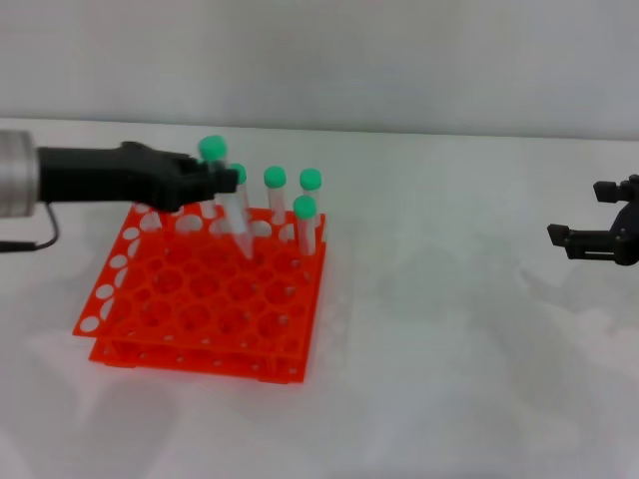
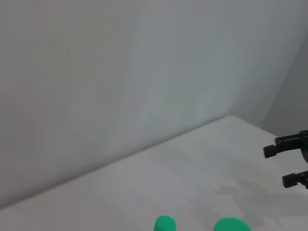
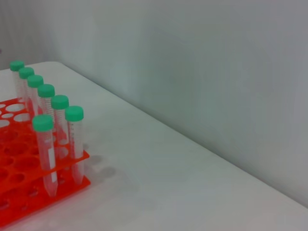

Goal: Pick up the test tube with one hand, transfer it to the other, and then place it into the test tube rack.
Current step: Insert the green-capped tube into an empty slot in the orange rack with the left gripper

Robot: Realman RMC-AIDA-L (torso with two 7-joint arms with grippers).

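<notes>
The left claw (image 1: 228,182) is closed on the test tube (image 1: 236,215), gripping it just under its green cap and holding it above the far rows of the test tube rack (image 1: 200,299). The tube's long axis hangs tilted, tapered tip pointing down toward a hole directly below the claw. The right claw (image 1: 589,239) waits well apart over the tabletop (image 1: 449,329), fingers spread and holding nothing. The head and right wrist views show the racked tubes (image 3: 45,130) in a row; the left wrist view shows just two caps (image 2: 165,224)
</notes>
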